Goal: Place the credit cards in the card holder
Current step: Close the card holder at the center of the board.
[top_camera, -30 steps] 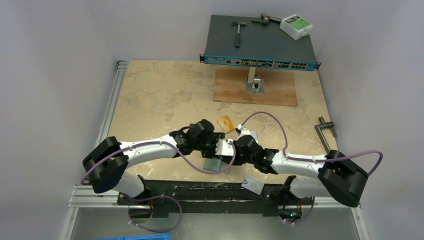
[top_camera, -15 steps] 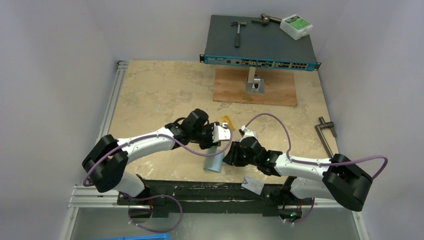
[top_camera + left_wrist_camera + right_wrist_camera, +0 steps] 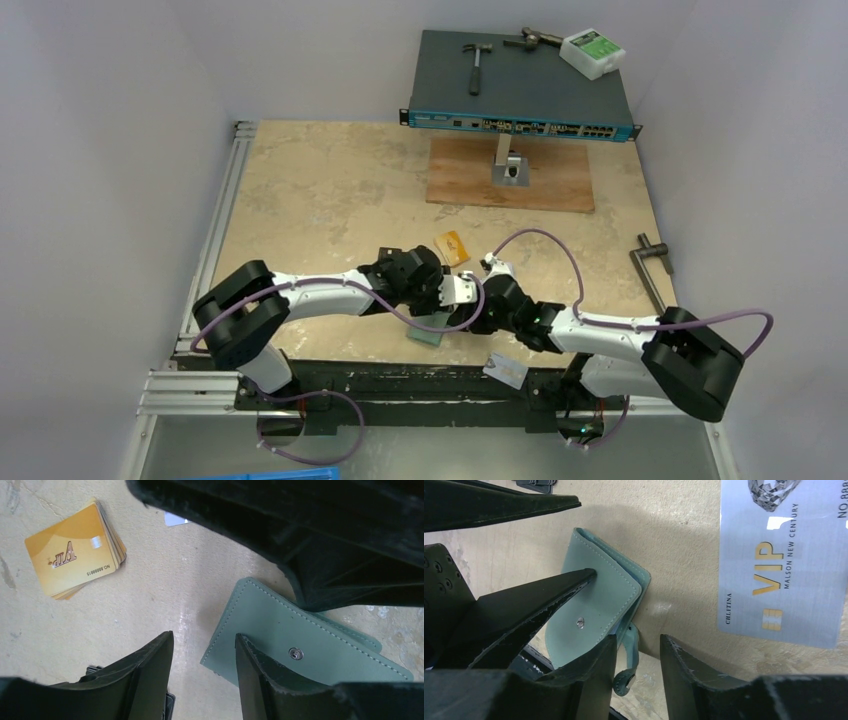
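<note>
The teal card holder (image 3: 428,332) (image 3: 305,640) (image 3: 599,602) lies folded on the table between both grippers, snap stud up. My left gripper (image 3: 447,292) (image 3: 202,639) is open; one fingertip rests over the holder's edge and bare table shows between the fingers. My right gripper (image 3: 478,302) (image 3: 636,642) is open beside the holder, whose snap tab (image 3: 626,680) hangs loose in the gap. A small stack of orange credit cards (image 3: 75,547) (image 3: 452,247) lies beyond the holder. A silver VIP card (image 3: 781,560) lies flat to the right.
Another pale card (image 3: 505,372) sits on the black rail at the near edge. At the back stand a network switch (image 3: 520,90) carrying a hammer (image 3: 476,62), and a wooden board (image 3: 470,180) with a metal bracket (image 3: 508,165). A metal handle (image 3: 652,260) sits at the right edge.
My right gripper has opened and let go of the card holder, which now lies flatter on the table. My left gripper swung away and came back down over the holder's edge.
</note>
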{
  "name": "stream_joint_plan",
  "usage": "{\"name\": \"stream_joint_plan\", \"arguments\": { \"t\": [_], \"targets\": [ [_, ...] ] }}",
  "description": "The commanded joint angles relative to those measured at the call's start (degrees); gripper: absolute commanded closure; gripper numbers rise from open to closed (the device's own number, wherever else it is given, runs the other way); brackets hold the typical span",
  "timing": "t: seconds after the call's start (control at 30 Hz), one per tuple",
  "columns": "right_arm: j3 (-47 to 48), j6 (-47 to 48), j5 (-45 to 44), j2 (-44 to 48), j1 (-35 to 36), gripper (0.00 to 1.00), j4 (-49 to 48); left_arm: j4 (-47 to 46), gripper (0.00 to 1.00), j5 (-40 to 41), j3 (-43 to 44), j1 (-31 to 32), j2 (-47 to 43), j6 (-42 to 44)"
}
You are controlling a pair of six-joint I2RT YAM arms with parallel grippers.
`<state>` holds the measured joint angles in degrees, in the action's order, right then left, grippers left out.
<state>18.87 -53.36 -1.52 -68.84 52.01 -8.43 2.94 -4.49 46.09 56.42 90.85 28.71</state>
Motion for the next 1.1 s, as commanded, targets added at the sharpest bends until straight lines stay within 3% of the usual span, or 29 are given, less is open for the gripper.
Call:
{"name": "stream_joint_plan", "arguments": {
  "t": [0.0,0.13,0.37,0.4,0.47,0.5,0.67,0.87,0.93,1.07],
  "targets": [
    [-2.0,-0.7,-0.9,2.6,-0.7,0.58,1.4,4.2,0.52,-1.1,3.1,-0.2,1.9,-1.9],
    [-2.3,-0.6,-0.7,4.0,-1.6,0.46,2.5,6.0,0.50,-2.5,2.3,-0.4,1.0,-1.9],
    [-2.0,-0.6,-0.2,3.4,-2.3,0.43,3.0,16.9,0.34,-9.7,9.3,-6.8,-4.8,-4.8],
    [-2.0,-0.4,-0.2,3.6,-2.6,0.43,3.2,18.5,0.29,-11.2,10.6,-8.4,-5.9,-5.4],
    [-1.9,-0.3,-0.2,3.9,-3.1,0.42,3.5,21.2,0.03,-12.0,13.2,-10.7,-7.9,-5.9],
    [-1.8,-0.4,-0.2,3.8,-3.2,0.42,3.7,23.3,0.00,-11.8,14.4,-11.6,-8.6,-5.6],
    [-0.6,-0.2,0.3,2.8,-3.6,0.38,4.9,32.7,0.00,-11.8,20.9,-16.0,-10.2,-8.2],
    [0.7,-0.4,1.3,0.1,-4.8,0.37,4.7,43.6,0.00,-27.0,23.5,-24.1,-3.3,1.8],
    [1.2,-0.6,2.8,0.1,-5.3,0.37,6.0,40.5,0.00,-25.1,21.0,-23.9,-3.6,1.5],
    [2.1,0.0,4.4,0.0,-7.8,0.38,8.3,23.5,0.00,-24.7,7.4,-23.8,-13.7,5.5]
  ]
}}
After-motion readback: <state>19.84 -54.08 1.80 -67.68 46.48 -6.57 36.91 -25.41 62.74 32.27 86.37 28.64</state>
